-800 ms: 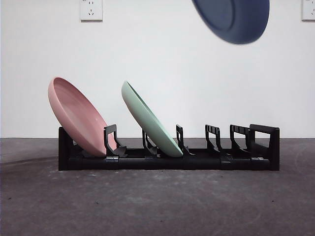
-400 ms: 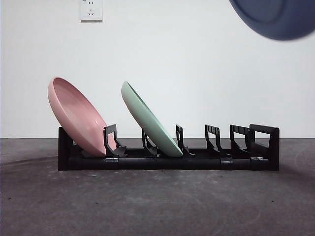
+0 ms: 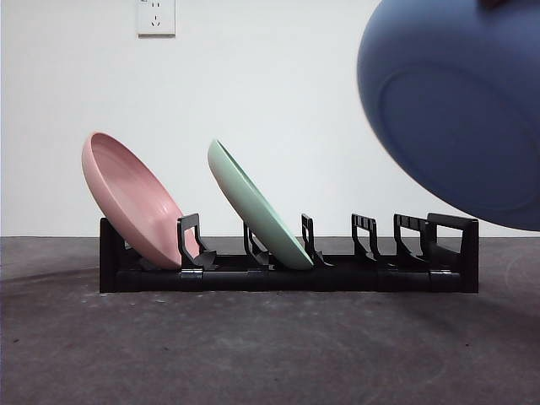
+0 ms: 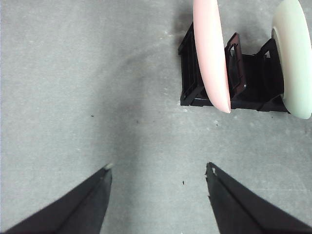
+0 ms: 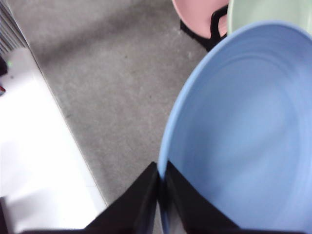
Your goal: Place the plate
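Observation:
A blue plate [image 3: 460, 110] hangs large at the upper right of the front view, its underside toward the camera, in front of and above the right end of the black dish rack [image 3: 287, 274]. My right gripper [image 5: 161, 187] is shut on the blue plate's rim [image 5: 168, 146]. A pink plate [image 3: 131, 198] leans in the rack's left slot and a green plate [image 3: 253, 207] in the third one. The slots on the right hold nothing. My left gripper [image 4: 158, 173] is open and empty above the grey table, apart from the rack's pink-plate end [image 4: 192, 83].
The grey table [image 3: 253, 346] stretches in front of the rack. A white wall with a socket [image 3: 156, 17] stands behind. A white surface [image 5: 34, 156] borders the table in the right wrist view.
The blue plate has moved from the top edge down and toward the camera on the right, now much larger. The rack and the pink and green plates have not moved.

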